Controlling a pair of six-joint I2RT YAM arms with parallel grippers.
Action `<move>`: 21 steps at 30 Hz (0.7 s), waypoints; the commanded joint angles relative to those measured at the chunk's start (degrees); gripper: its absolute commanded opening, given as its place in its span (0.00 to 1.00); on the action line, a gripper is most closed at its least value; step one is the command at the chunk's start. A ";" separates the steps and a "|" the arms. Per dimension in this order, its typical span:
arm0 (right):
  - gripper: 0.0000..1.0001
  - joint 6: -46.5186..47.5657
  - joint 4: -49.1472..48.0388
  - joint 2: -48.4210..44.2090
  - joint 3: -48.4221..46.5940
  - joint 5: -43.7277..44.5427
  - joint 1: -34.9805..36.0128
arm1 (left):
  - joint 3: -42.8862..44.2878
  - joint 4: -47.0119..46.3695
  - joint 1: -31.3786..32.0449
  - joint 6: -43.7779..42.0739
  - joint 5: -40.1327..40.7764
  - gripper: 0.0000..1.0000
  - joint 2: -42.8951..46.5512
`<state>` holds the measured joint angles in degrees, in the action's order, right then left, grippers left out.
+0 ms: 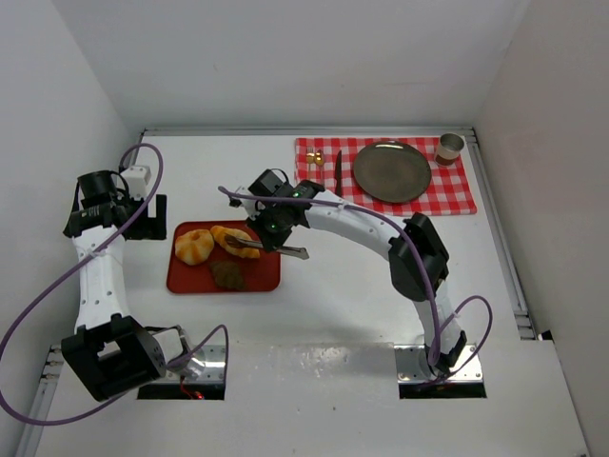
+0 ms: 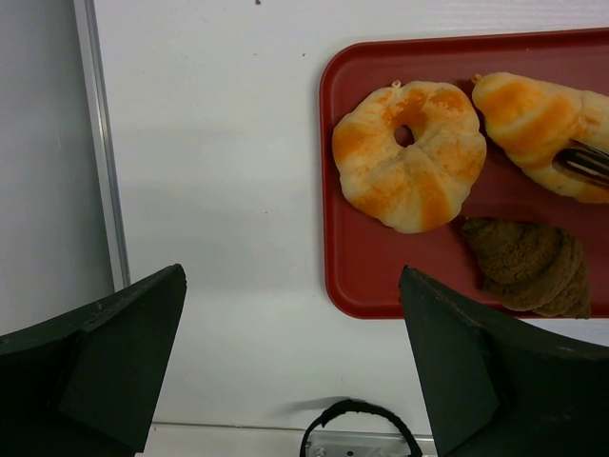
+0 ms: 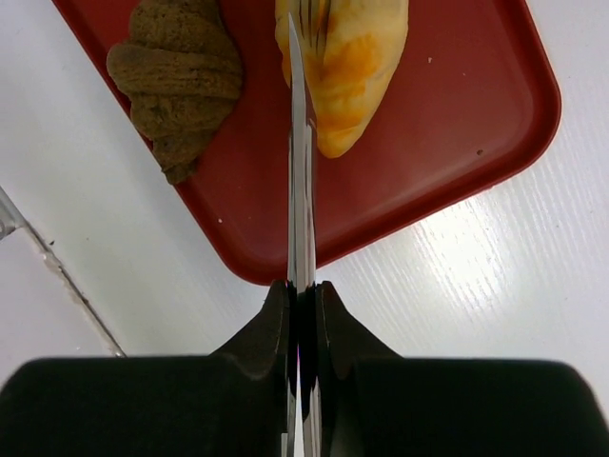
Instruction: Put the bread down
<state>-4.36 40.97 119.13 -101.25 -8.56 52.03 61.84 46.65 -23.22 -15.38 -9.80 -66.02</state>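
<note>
A red tray (image 1: 262, 276) holds the bread: a round scored bun (image 1: 194, 246), a golden croissant (image 1: 228, 235) and a dark brown lump (image 1: 226, 274). My right gripper (image 1: 277, 231) is shut on metal tongs (image 3: 301, 171), and the tongs' fork-like ends grip the croissant (image 3: 352, 57). The dark lump (image 3: 181, 81) lies to the left of the tongs. My left gripper (image 2: 290, 276) is open and empty above the table, left of the tray (image 2: 362, 286). Its view shows the bun (image 2: 409, 152), the croissant (image 2: 528, 114), the ends of the tongs and the dark lump (image 2: 528, 262).
A red checkered cloth (image 1: 457, 195) at the back right carries a dark round plate (image 1: 392, 171), a knife (image 1: 337, 171), a small golden item (image 1: 314, 158) and a cup (image 1: 449, 148). White walls enclose the table on three sides.
</note>
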 commanded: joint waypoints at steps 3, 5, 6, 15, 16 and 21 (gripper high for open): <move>0.00 -0.03 0.86 -3.38 -4.91 -0.58 -0.61 | 0.03 -1.48 0.28 -0.18 0.49 1.00 0.01; 0.00 -0.12 0.95 -4.34 -6.06 -0.76 -0.70 | 0.03 -1.48 0.28 -0.18 0.49 1.00 0.01; 0.00 -0.12 0.52 -5.74 -6.15 -0.76 -1.14 | 0.03 -2.00 0.28 -0.18 0.49 1.00 0.01; 0.00 -3.64 -5.72 -17.78 2.71 -1.99 -11.85 | -0.50 -2.01 0.28 -0.18 1.01 1.00 -0.51; 0.00 -3.72 -5.55 -20.23 3.42 -1.82 -16.13 | -0.50 -2.01 0.28 -0.18 1.01 1.00 -0.51; 0.00 -2.23 -7.39 -23.94 9.75 -1.99 -29.60 | 0.64 -2.53 0.28 -0.18 2.50 1.00 -2.35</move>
<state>-6.87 36.60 97.23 -94.35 -10.72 28.56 61.58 45.65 -23.22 -15.40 -8.64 -67.66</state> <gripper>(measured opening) 0.123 0.997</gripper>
